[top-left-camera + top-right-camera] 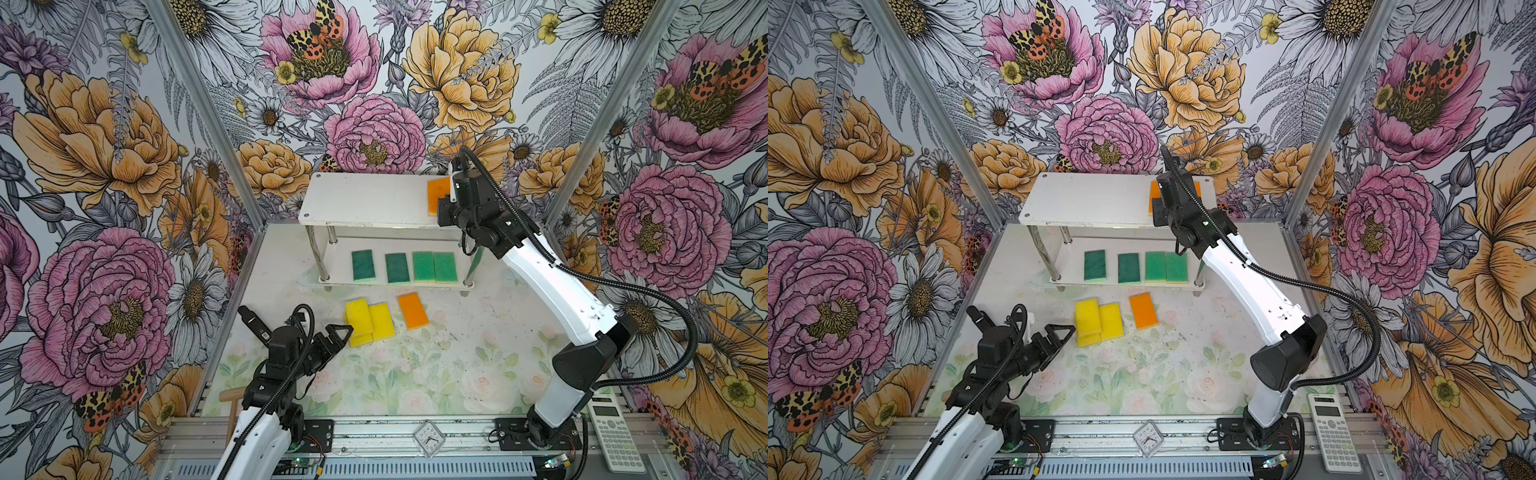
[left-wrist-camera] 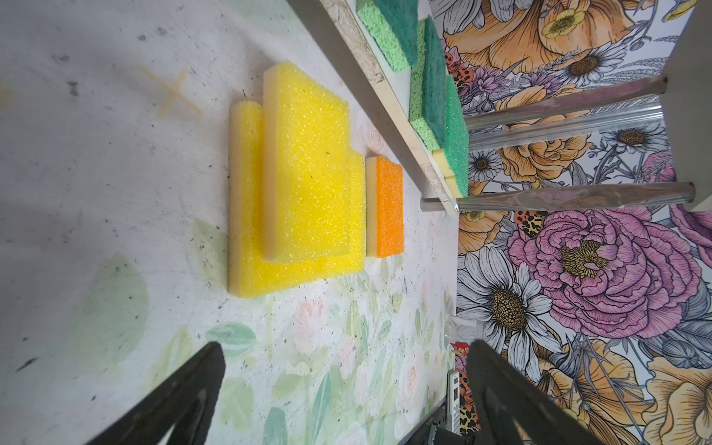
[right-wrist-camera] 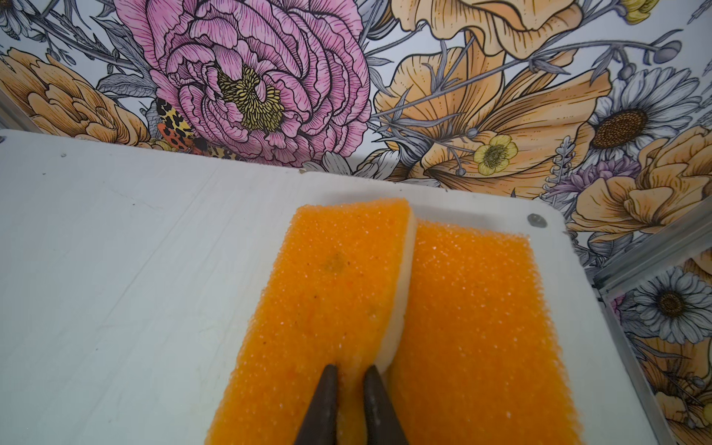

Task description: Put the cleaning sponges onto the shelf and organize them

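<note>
The shelf (image 1: 365, 199) (image 1: 1092, 199) stands at the back. My right gripper (image 3: 350, 368) is over the right end of its top board (image 3: 115, 250), shut on an orange sponge (image 3: 331, 289) (image 1: 437, 193). That sponge is tilted, one long edge leaning on a second orange sponge (image 3: 474, 327) lying flat beside it. Several green sponges (image 1: 397, 268) (image 1: 1154, 266) lie in a row on the lower board. On the table in front lie overlapping yellow sponges (image 1: 359, 316) (image 2: 308, 173) and one orange sponge (image 1: 412, 309) (image 2: 387, 208). My left gripper (image 1: 338, 332) (image 2: 345, 346) is open and empty, just left of the yellow sponges.
Chrome legs (image 1: 318, 253) (image 2: 578, 196) hold the boards apart. A calculator (image 1: 613, 432) and a small clock (image 1: 429, 436) lie on the front rail. A wooden piece (image 1: 230, 399) sits by the left arm's base. Flowered walls close in the left, right and back.
</note>
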Action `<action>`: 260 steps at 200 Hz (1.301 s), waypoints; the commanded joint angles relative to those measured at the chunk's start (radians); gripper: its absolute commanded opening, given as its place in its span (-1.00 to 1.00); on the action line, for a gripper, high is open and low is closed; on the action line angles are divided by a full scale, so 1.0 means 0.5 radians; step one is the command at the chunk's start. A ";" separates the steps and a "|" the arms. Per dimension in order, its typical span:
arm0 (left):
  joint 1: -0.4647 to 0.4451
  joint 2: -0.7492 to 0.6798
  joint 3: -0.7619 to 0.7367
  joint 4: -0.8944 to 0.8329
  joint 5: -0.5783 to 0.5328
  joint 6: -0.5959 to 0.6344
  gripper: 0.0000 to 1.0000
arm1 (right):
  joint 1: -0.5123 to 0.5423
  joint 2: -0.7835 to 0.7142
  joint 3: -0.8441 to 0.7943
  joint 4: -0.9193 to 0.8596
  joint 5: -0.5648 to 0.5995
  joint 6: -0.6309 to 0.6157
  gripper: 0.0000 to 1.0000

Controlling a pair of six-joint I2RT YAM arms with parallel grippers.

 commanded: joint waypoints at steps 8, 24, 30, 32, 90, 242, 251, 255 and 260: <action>0.019 -0.022 -0.016 0.014 0.001 -0.030 0.98 | -0.020 -0.056 -0.031 -0.058 -0.009 -0.034 -0.71; 0.019 -0.020 -0.017 0.014 0.003 -0.028 0.98 | -0.020 -0.053 -0.031 -0.055 -0.028 -0.038 -0.67; 0.019 -0.022 -0.016 0.014 -0.002 -0.028 0.98 | -0.020 -0.050 -0.031 -0.054 -0.034 -0.038 -0.66; 0.019 -0.019 -0.016 0.015 0.002 -0.028 0.98 | -0.020 -0.050 -0.031 -0.054 -0.034 -0.039 -0.66; 0.019 -0.019 -0.017 0.015 -0.007 -0.025 0.98 | -0.020 -0.038 -0.013 -0.042 -0.054 -0.039 -0.50; 0.019 -0.015 -0.020 0.014 -0.007 -0.015 0.98 | -0.017 -0.110 -0.020 0.001 -0.151 -0.022 -0.43; 0.018 -0.015 -0.019 0.015 -0.008 -0.018 0.98 | -0.017 -0.115 -0.019 0.004 -0.151 -0.021 -0.42; 0.016 -0.016 -0.019 0.016 -0.006 -0.018 0.98 | -0.017 -0.119 -0.022 0.004 -0.151 -0.023 -0.42; 0.015 -0.016 -0.017 0.015 -0.006 -0.018 0.98 | -0.017 -0.121 -0.020 0.007 -0.154 -0.022 -0.41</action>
